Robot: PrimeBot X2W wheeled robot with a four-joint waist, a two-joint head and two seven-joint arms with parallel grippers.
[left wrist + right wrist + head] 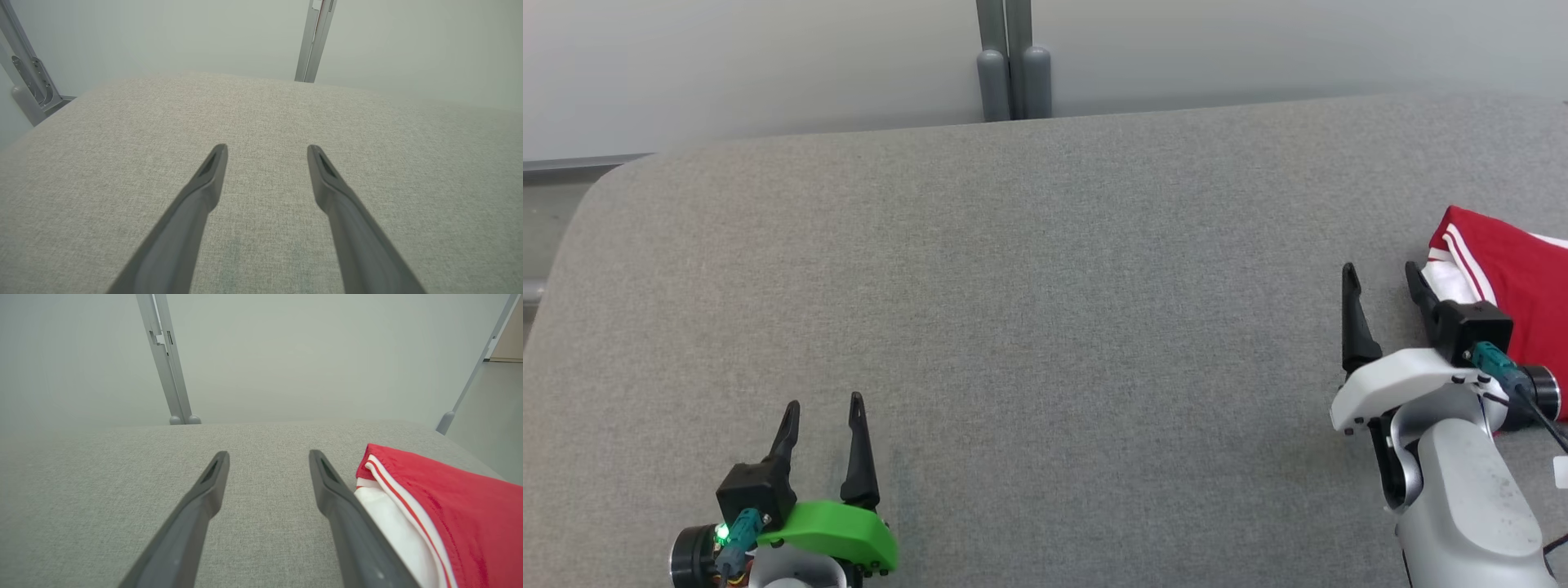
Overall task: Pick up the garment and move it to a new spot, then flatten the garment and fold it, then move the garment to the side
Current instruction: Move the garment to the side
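Observation:
The garment [1515, 265] is red with white panels and red-and-white stripes, folded at the table's right edge. In the right wrist view the garment [445, 514] lies just right of my right finger. My right gripper [1380, 273] stands open beside the garment's left side, nothing between its fingers; the right wrist view shows it [269, 456] over bare cloth. My left gripper [823, 404] is open at the lower left, far from the garment, and in the left wrist view it [267, 150] hangs over bare table.
The grey fabric-covered table [1045, 310] spreads across the view, with a rounded far-left corner. A grey metal post [1013, 61] stands behind its far edge against a pale wall. Another slanted post [470, 375] rises beyond the right end.

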